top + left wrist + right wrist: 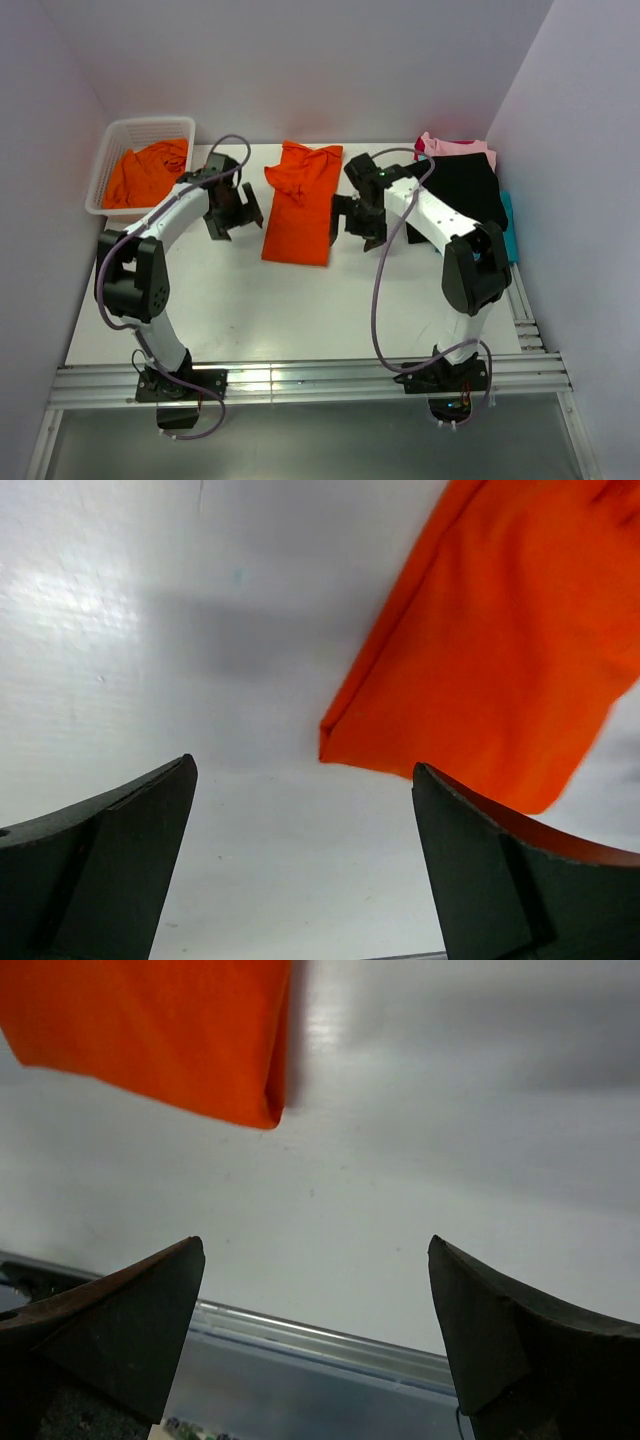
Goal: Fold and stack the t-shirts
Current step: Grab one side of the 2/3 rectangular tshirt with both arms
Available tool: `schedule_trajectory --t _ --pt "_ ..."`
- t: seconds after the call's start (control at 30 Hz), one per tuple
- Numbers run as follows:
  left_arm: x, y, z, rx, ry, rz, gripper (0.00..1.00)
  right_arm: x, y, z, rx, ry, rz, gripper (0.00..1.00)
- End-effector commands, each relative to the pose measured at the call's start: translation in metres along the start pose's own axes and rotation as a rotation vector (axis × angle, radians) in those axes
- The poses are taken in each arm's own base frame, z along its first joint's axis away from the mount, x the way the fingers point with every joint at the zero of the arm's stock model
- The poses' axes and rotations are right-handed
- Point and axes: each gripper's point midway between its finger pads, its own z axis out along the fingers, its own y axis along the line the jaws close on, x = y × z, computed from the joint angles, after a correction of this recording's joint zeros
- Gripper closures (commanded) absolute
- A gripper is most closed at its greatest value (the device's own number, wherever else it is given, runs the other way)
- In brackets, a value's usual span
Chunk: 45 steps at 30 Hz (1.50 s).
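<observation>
An orange t-shirt (pixel 302 205) lies folded into a long strip on the middle of the white table, its far end bunched. My left gripper (pixel 236 213) hovers just left of it, open and empty; in the left wrist view the shirt's corner (pixel 500 650) lies ahead and to the right of the gripper (pixel 305 770). My right gripper (pixel 352 218) hovers just right of the shirt, open and empty; its wrist view shows the shirt's near corner (pixel 160 1030) at upper left, beyond the gripper (pixel 315 1245). More orange t-shirts (pixel 148 172) fill the basket. A stack with a black t-shirt (pixel 468 190) on top, pink (pixel 455 147) and teal (pixel 509 225) edges showing, sits at far right.
The white mesh basket (pixel 108 160) stands at the table's far left corner. White walls close in the back and both sides. An aluminium rail (pixel 300 380) runs along the near edge by the arm bases.
</observation>
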Motion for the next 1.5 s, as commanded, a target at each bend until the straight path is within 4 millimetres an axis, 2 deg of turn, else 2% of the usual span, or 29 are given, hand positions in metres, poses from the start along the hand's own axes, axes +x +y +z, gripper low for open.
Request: schedule_trajectory --t 0.0,0.13,0.2,0.3,0.47,0.6,0.73,0.77,0.83,0.87,0.9,1.03,1.07,1.27,1.33,1.4,1.43,1.47 --pt "0.034 0.0 0.021 0.083 0.057 -0.025 0.06 0.021 0.026 0.024 -0.138 0.038 0.015 0.0" --pt "0.05 0.002 0.031 0.1 0.085 -0.025 0.07 0.022 0.037 0.044 -0.162 0.053 -0.004 0.0" --pt "0.047 0.0 0.033 0.099 0.082 -0.019 0.08 0.016 0.048 0.046 -0.171 0.044 -0.024 0.0" --pt "0.045 -0.002 0.041 0.087 0.09 -0.016 0.09 0.007 0.056 0.064 -0.164 0.065 -0.021 0.0" --pt "0.037 -0.009 0.045 0.097 0.084 -0.006 0.09 -0.002 0.058 0.082 -0.131 0.083 -0.023 0.0" --pt "0.04 -0.009 0.054 0.094 0.104 0.005 0.11 -0.003 0.056 0.094 -0.115 0.101 -0.015 0.0" --pt "0.045 -0.009 0.061 0.109 0.123 0.008 0.18 0.002 0.053 0.099 -0.112 0.112 -0.007 0.12" --pt "0.046 -0.01 0.061 0.111 0.127 0.009 0.19 0.003 0.052 0.1 -0.111 0.114 -0.008 0.19" --pt "0.048 -0.011 0.062 0.12 0.134 0.013 0.22 0.008 0.051 0.102 -0.119 0.128 -0.004 0.26" --pt "0.049 -0.011 0.063 0.123 0.137 0.013 0.23 0.009 0.051 0.102 -0.118 0.129 -0.002 0.36" --pt "0.05 -0.012 0.064 0.128 0.141 0.013 0.25 0.012 0.049 0.106 -0.112 0.14 -0.004 0.41" --pt "0.055 -0.018 0.066 0.149 0.163 0.02 0.31 0.015 0.046 0.11 -0.104 0.154 -0.008 0.44" --pt "0.055 -0.019 0.067 0.153 0.164 0.024 0.33 0.016 0.045 0.111 -0.102 0.156 -0.006 0.48" --pt "0.066 -0.029 0.068 0.184 0.193 0.06 0.45 0.015 0.044 0.116 -0.099 0.159 -0.002 0.5" --pt "0.069 -0.032 0.069 0.192 0.201 0.072 0.49 0.015 0.044 0.118 -0.098 0.16 -0.003 0.55" --pt "0.072 -0.035 0.07 0.191 0.205 0.085 0.58 0.014 0.043 0.119 -0.092 0.163 -0.003 0.66" --pt "0.073 -0.035 0.07 0.188 0.207 0.086 0.61 0.015 0.042 0.119 -0.082 0.167 0.0 0.85" --pt "0.073 -0.036 0.07 0.186 0.206 0.09 0.69 0.013 0.041 0.119 -0.073 0.163 0.003 1.0"
